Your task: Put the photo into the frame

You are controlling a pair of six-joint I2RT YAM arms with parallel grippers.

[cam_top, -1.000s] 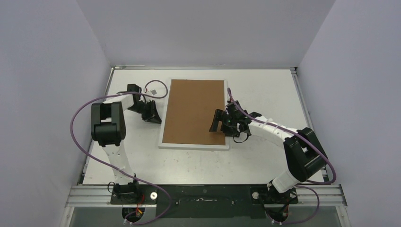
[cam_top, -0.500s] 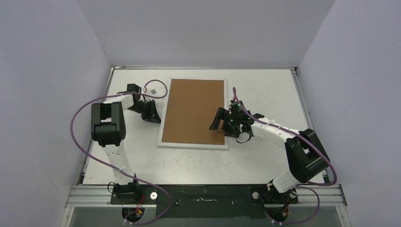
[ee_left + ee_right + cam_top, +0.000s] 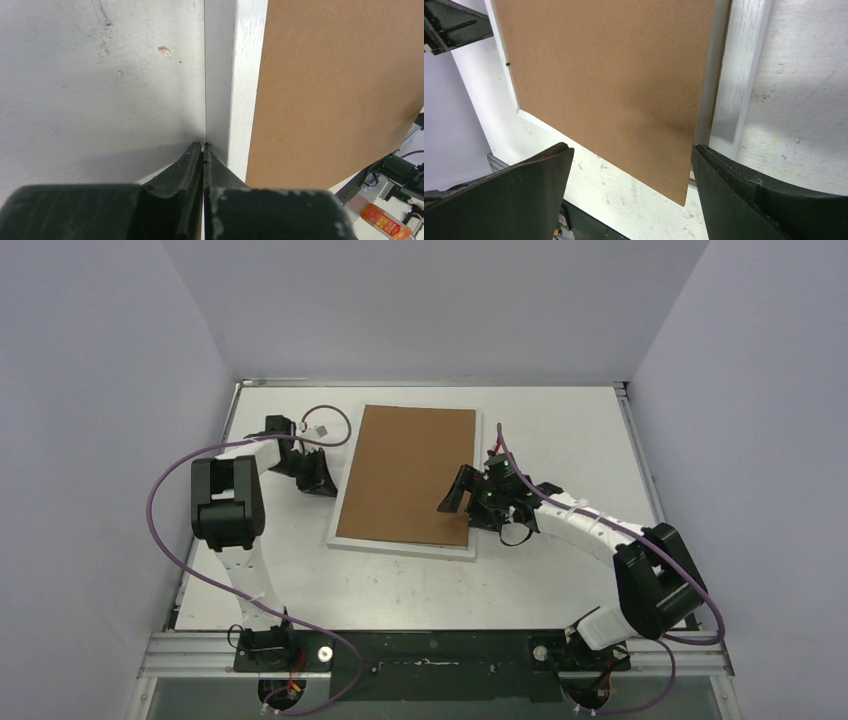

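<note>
Frame [image 3: 400, 546] lies back side up on the table [image 3: 560, 430], slightly skewed, with the brown backing board [image 3: 405, 475] covering it. The photo I cannot see anywhere; it may be under that board or out of view.

My left gripper [image 3: 322, 483] is closed on nothing, its tips set against the frame's left edge like a stop. My right gripper [image 3: 468, 504] hangs over the frame's near right corner, jaws spread wide and empty, one finger above the board and the other just inside the frame's right rail.

From the right wrist the board's corner looks raised off that rail, though I cannot be sure. I judge the step is working that board. I'd hold the left stop firm, come in low and pinch only the board, never the rail.

A purple cable [image 3: 335, 418] loops just beside the frame's far left corner; otherwise nothing crowds the frame.
</note>
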